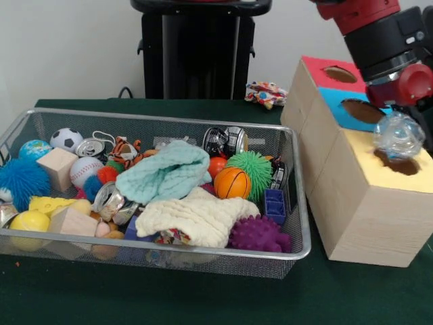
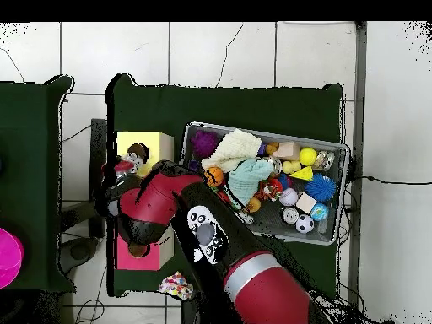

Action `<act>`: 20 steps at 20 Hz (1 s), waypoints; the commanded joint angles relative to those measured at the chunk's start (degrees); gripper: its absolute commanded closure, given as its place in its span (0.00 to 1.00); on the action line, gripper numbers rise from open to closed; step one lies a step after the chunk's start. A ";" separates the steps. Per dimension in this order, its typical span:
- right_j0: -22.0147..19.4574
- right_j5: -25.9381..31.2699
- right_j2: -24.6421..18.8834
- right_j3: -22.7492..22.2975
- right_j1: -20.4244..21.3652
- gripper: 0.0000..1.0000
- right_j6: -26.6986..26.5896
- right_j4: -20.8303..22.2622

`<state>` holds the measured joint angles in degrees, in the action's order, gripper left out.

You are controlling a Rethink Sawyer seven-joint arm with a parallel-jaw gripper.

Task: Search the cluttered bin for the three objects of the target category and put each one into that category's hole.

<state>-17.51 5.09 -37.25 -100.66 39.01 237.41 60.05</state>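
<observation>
My gripper (image 1: 400,139) is shut on a crumpled clear plastic bottle (image 1: 398,133) and holds it just above the hole (image 1: 399,164) in the yellow top of the wooden box (image 1: 365,217). From overhead, the gripper (image 2: 129,160) sits by the yellow section's hole (image 2: 138,153), with the arm covering the middle of the box. The wire bin (image 1: 155,116) holds a basketball (image 1: 232,182), a soccer ball (image 1: 65,139), a baseball (image 1: 86,170), a green spiky ball (image 1: 252,168) and a purple spiky ball (image 1: 258,235).
The box also has a blue hole (image 1: 362,110) and a red hole (image 1: 340,74). A teal cloth (image 1: 162,175) and a cream cloth (image 1: 196,217) cover part of the bin, among cans and wooden blocks. A colourful star toy (image 1: 266,93) lies behind the box.
</observation>
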 commanded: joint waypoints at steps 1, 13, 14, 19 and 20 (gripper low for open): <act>4.51 4.96 -8.16 -7.12 -8.24 1.00 -12.25 -5.75; 15.01 13.42 5.13 -4.85 -0.39 1.00 -15.59 -6.66; 15.36 13.39 5.55 -5.03 -0.02 1.00 -15.54 -6.63; 17.06 12.73 7.95 -5.50 1.10 1.00 -15.11 -5.89; 16.24 12.25 8.02 -5.43 0.44 1.00 -15.75 -5.55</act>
<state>0.70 9.58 -35.58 -102.17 38.81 232.86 54.23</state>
